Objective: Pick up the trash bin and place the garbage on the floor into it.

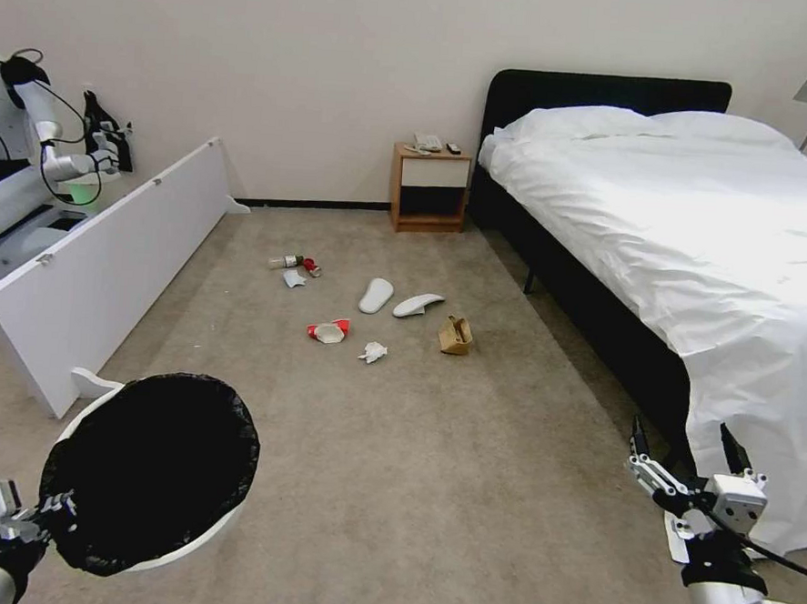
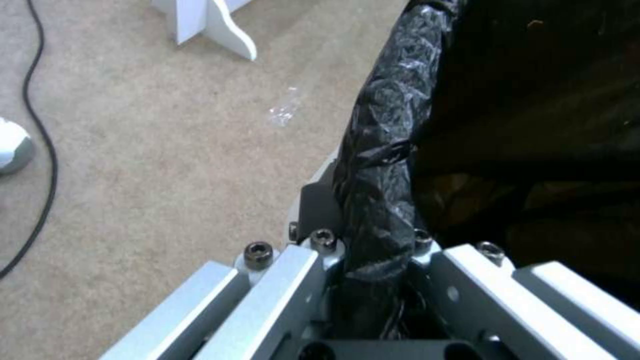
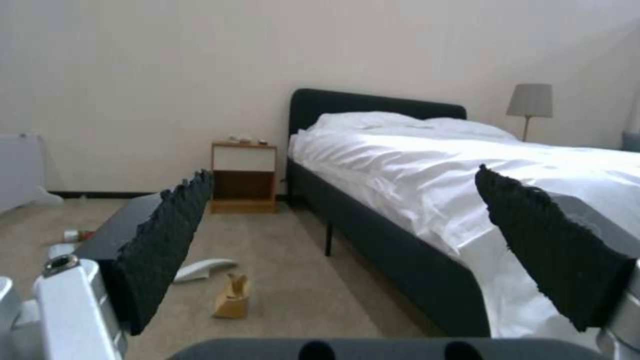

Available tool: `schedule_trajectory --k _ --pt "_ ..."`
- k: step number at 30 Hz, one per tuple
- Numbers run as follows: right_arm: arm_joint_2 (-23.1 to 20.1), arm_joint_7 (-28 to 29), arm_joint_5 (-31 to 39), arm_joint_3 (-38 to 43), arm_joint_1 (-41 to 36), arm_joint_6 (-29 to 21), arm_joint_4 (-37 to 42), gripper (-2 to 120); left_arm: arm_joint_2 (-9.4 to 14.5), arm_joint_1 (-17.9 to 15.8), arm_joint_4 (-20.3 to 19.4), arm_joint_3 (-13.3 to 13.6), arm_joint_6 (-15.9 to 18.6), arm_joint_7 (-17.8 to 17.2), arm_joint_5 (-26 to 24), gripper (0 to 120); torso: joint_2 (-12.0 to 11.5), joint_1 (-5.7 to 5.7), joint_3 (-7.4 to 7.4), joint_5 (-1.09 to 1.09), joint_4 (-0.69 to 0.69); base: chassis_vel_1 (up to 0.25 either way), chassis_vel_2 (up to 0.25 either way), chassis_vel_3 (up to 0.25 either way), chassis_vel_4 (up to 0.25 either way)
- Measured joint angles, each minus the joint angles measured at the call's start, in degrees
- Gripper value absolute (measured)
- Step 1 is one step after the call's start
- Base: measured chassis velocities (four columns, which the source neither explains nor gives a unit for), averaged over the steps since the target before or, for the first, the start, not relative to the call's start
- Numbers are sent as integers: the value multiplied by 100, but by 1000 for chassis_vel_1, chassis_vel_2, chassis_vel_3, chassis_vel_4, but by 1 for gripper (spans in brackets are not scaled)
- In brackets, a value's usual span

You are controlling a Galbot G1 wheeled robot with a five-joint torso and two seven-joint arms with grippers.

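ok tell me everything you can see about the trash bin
The trash bin is a round white plastic tub lined with a crinkly black bag folded over its rim. It sits low on the robot's left, tilted so its dark open mouth faces the head camera. The left gripper has its jaws shut on the bagged rim, one inside and one outside. Nothing can be made out inside it. The beige carpet lies beneath.

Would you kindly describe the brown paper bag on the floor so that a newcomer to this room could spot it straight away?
Start at the bed with its white sheets and look at the beige carpet beside its near side. The litter lies scattered there, and the brown paper bag is the piece nearest the bed, just this side of the two white slippers. It alone is tan and stands upright, while its neighbours are white or red.
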Motion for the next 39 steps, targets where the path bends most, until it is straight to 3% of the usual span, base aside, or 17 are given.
schedule_trajectory --k 21,39 --pt "-45 -251 101 2 17 106 -122 100 -44 -78 359 -38 -12 155 291 2 2 -1 -1 0 0 -5 4 7 -5" --pt "-31 -338 103 2 23 144 -138 100 -36 -66 363 -69 -16 205 281 2 1 0 0 0 0 -195 190 194 -195"
